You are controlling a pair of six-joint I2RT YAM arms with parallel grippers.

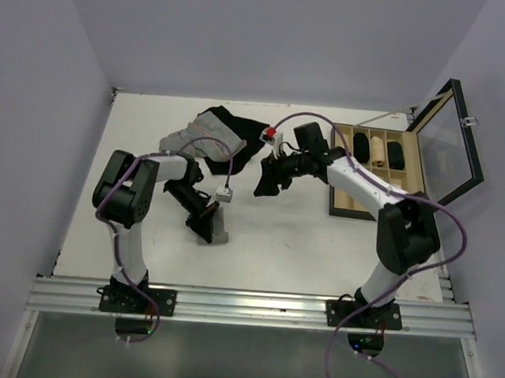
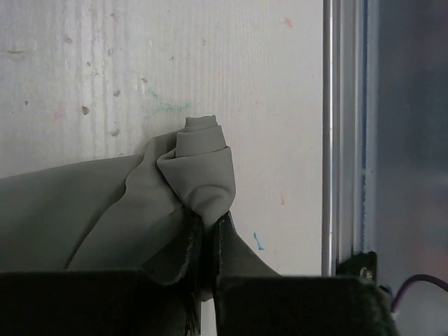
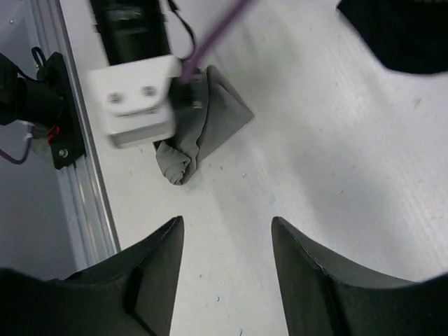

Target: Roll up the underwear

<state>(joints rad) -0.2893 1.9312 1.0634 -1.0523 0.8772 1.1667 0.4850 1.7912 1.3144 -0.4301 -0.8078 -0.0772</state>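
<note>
I hold the partly rolled underwear (image 2: 105, 210) pinched in the left end effector (image 2: 208, 245), coil just ahead of it, right end effector (image 3: 225, 241) wide and apart; next I'd roll up the loose tail.

Nothing legible anywhere: no text, label, brand, number or sign. Only plain grey cloth on the underwear (image 2: 196, 182), with no lettering to make out. Faint coloured marks (image 2: 168, 108) on the tabletop (image 2: 245, 70) spell nothing. The red patch (image 1: 271, 135) by the right wrist is too small to read.
</note>
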